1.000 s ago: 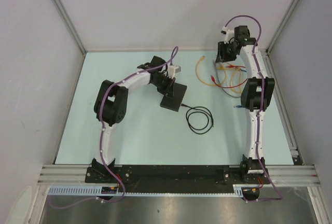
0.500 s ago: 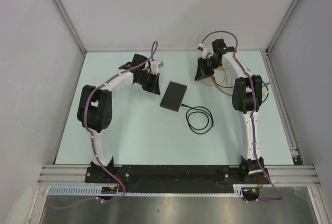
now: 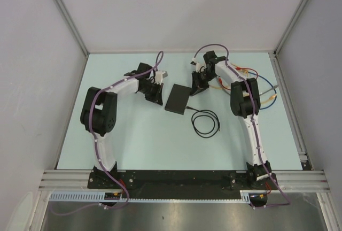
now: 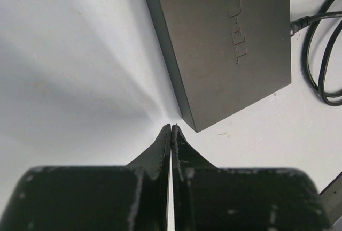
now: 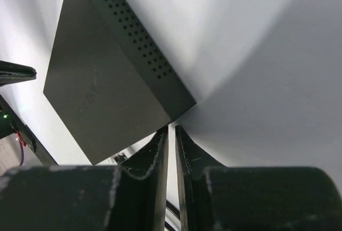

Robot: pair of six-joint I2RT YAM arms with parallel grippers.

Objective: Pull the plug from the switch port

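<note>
The switch [image 3: 178,98] lies flat in the middle of the tabletop [image 3: 139,140], and the plug [image 4: 299,24] is seated in its near-right edge, with the black cable [image 3: 207,123] looping off in a coil just beside it. So nothing's pulled yet. The left hand [image 4: 171,127] is closed right up, fingers pressed together and holding nothing, with its tip parked just off the switch's left corner. The right hand [image 5: 171,129] is almost closed too, with just a slit between the fingers, also empty, sitting at the far-right corner by the vent holes. I can't tell if either one is actually touching the box. If I were doing this, I'd use the left hand to pin the switch down or brace it from the side, since a light box like that will probably just slide along with the cable. Then open the right hand, bring it round to the plug end, and grab the plug body itself, not the cord. Pull straight out in line with the port, no sideways yank.
</note>
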